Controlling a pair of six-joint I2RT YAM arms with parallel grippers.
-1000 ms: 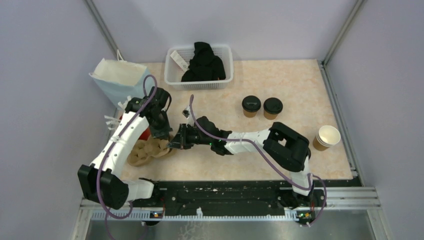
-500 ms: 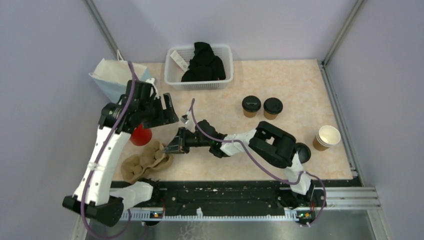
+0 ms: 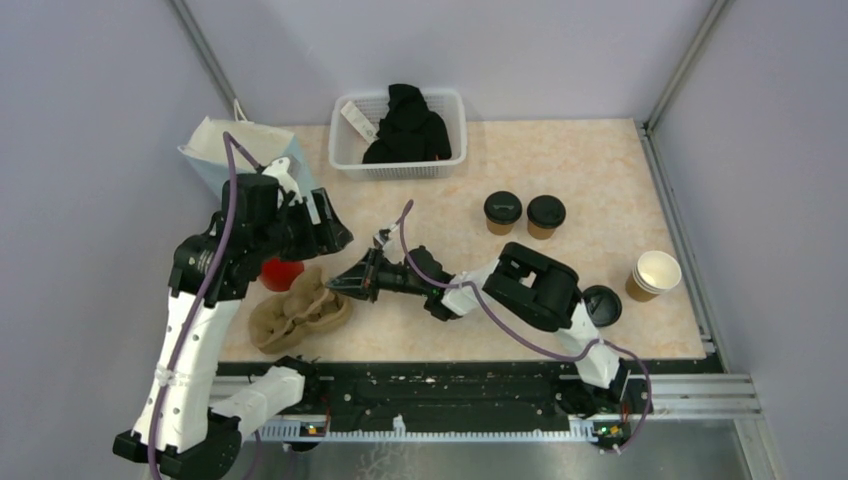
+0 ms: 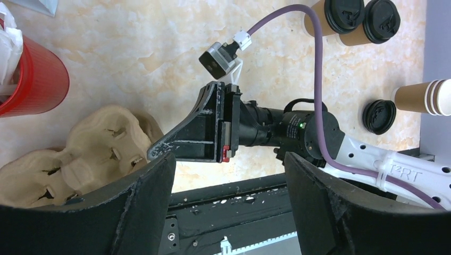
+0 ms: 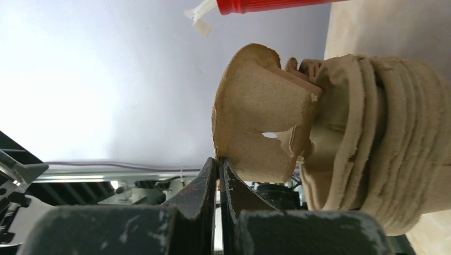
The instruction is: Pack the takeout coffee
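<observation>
We see the two takeout coffees (image 3: 502,211) standing side by side, each under its black lid, right of the middle of the tabletop (image 3: 580,170) and somewhat toward its far edge. Neither hand is close to them.

The left hand (image 3: 325,225) hangs raised over the left part of the tabletop, its fingers (image 4: 141,207) spread wide with nothing between them. The coffees sit well off to its right.

The right hand (image 3: 347,284) reaches across to the left, low over the tabletop and pointing away from the coffees. It is closed, and we see a thin edge of cardboard pinched between its fingertips. The tips sit right at the edge of the moulded cardboard cup carrier (image 3: 295,315), which lies near the front left corner.

A red cup (image 3: 280,272) stands just behind the carrier. A stack of open paper cups (image 3: 655,272) stands near the right edge, and a loose black lid (image 3: 600,305) lies close beside it.
</observation>
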